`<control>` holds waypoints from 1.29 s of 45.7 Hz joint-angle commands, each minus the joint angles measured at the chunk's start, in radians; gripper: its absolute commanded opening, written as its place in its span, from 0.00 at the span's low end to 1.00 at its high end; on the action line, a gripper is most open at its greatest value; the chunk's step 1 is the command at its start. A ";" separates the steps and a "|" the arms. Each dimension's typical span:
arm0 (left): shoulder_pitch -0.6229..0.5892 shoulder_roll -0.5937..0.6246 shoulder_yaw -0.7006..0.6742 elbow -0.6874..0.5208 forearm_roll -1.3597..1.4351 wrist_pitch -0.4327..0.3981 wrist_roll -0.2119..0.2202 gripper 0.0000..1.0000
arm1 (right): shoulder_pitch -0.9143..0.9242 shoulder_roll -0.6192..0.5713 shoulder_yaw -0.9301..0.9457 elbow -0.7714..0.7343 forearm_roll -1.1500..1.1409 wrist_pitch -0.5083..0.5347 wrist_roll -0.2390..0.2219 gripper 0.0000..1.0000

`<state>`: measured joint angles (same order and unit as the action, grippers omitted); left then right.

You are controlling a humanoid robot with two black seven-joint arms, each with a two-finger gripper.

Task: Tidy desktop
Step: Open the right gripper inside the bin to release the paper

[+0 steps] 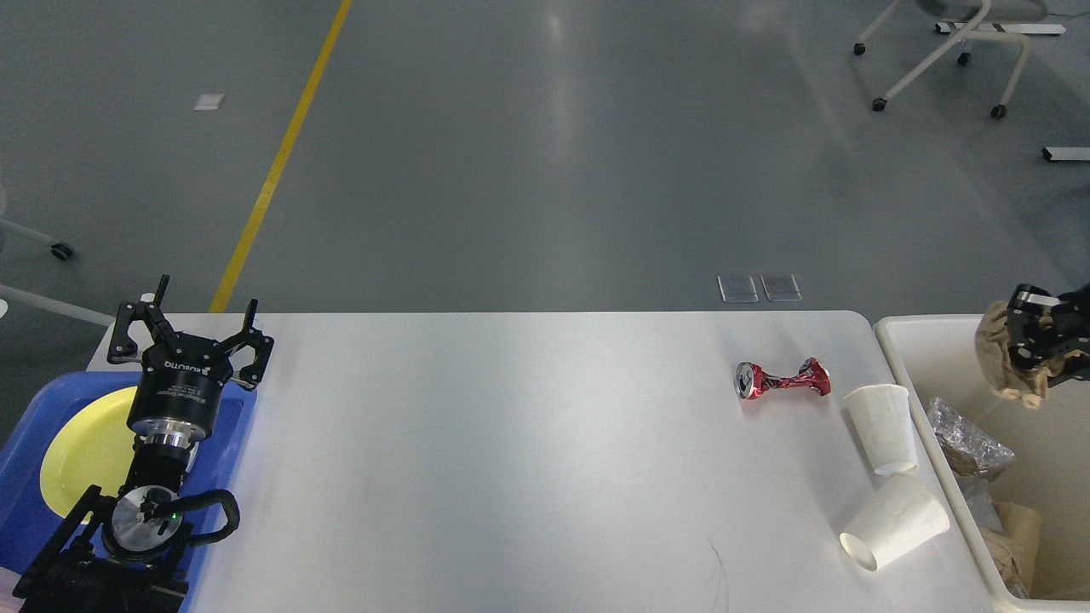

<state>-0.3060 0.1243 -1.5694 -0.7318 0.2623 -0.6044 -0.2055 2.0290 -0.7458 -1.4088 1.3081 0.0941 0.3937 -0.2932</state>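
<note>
desktop (511, 443): smooth, glossy | can (782, 380): crumpled metal | cups (882, 426): matt paper

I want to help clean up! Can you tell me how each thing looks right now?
Left gripper: open, empty, above the blue tray.
Right gripper: shut on crumpled brown paper, over the bin.
Red can: crushed, lying down.
Far paper cup: on its side.
Near paper cup: tipped over.
Yellow plate: in the tray.
Desktop: not yet tidy.

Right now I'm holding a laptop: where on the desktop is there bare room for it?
The desktop is bare from the blue tray across to the crushed red can. Its right end is crowded: the can and two paper cups lie beside the bin.
</note>
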 commanded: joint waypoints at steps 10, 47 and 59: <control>-0.001 0.000 0.000 0.000 0.000 0.000 0.000 0.96 | -0.688 -0.007 0.361 -0.473 -0.001 -0.196 0.005 0.00; -0.001 0.000 0.000 0.000 0.000 0.000 0.000 0.96 | -1.440 0.431 0.560 -1.168 0.010 -0.599 0.006 0.82; -0.001 0.000 0.000 0.000 0.000 0.000 0.000 0.96 | -1.434 0.441 0.560 -1.162 0.010 -0.653 0.006 1.00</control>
<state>-0.3062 0.1243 -1.5690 -0.7318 0.2623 -0.6045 -0.2056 0.5910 -0.3066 -0.8483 0.1451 0.1045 -0.2555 -0.2869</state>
